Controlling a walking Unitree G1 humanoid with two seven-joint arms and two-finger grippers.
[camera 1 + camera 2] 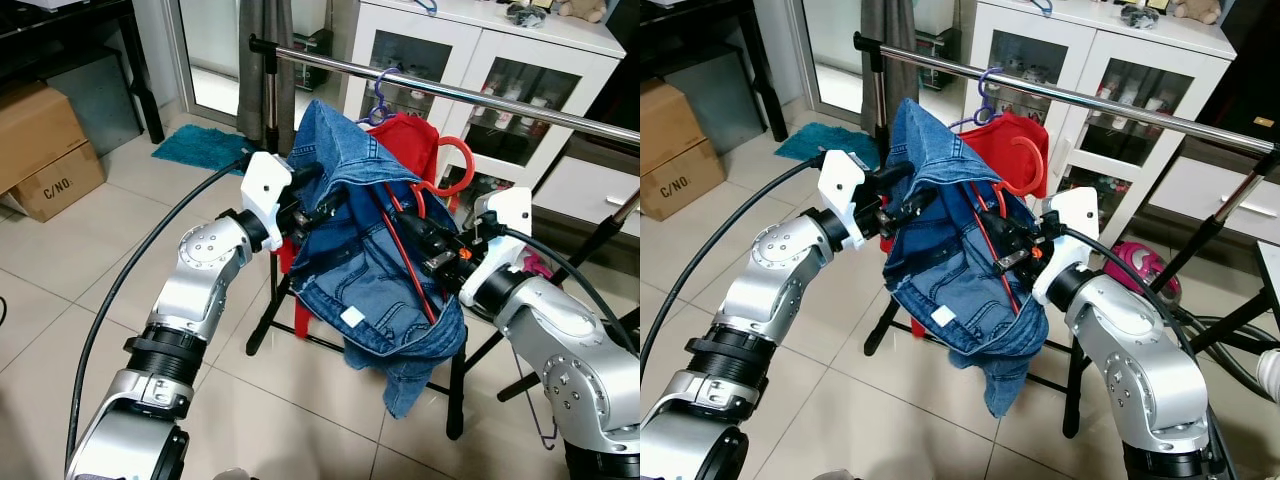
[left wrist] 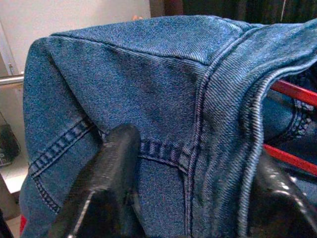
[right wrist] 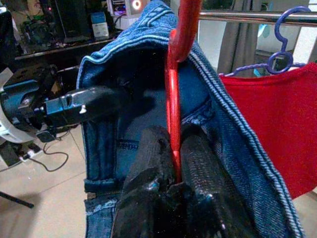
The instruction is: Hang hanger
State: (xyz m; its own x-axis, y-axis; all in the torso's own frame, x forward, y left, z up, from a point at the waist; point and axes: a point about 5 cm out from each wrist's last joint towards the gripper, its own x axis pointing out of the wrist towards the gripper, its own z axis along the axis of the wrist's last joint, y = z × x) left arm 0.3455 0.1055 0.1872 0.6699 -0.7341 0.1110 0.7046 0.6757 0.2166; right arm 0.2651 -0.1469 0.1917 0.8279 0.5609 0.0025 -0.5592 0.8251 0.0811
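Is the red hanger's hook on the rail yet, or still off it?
Off. The red hanger has its hook below the rail, apart from it; the right pincer grips its bar, jeans draped over it.

Cardboard box point(image 1: 40, 150) marked "C/NO" on the tiled floor point(image 1: 90, 260) at the left, beside a dark table point(image 1: 100, 30). Teal mat point(image 1: 205, 147) farther back. White glass-door cabinet point(image 1: 470, 70) along the far wall. Red garment point(image 1: 1015, 150) on a purple hanger point(image 1: 985, 85).
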